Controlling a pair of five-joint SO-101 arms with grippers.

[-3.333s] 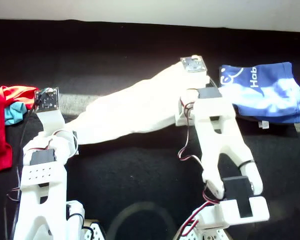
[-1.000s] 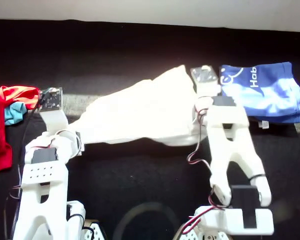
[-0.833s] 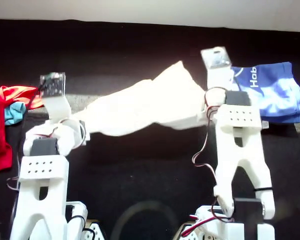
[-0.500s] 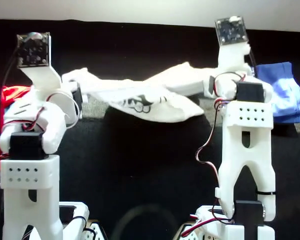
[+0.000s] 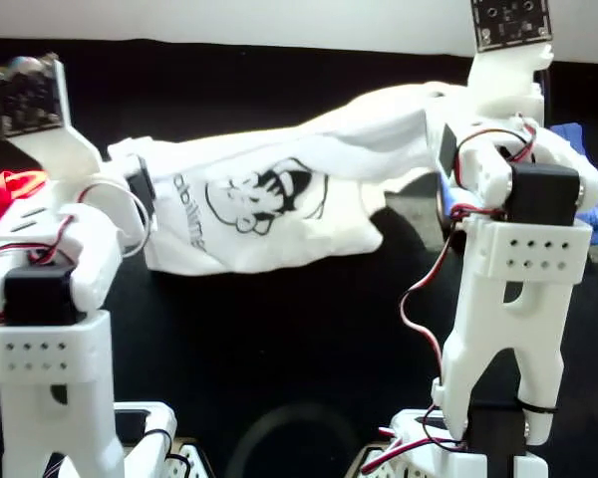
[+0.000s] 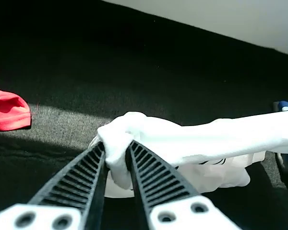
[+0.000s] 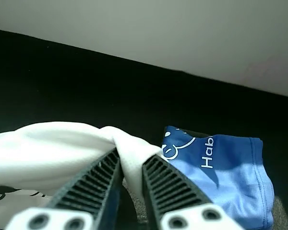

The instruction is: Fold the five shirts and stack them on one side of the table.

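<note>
Above the table (image 5: 279, 329), left pincer (image 6: 116, 151) and right pincer (image 7: 131, 160) each clamp an end of the white shirt (image 5: 269, 199)

Background: black cloth-covered tabletop (image 5: 279, 339), crossed from left to right by a pale sunlit band (image 6: 62, 117); plain white wall (image 7: 182, 28) runs along its far edge.

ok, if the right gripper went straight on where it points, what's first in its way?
Beyond the white shirt in its jaws, the right gripper points at black table, just beside the folded blue shirt. Depth is unclear; it could clip that shirt's edge.
</note>
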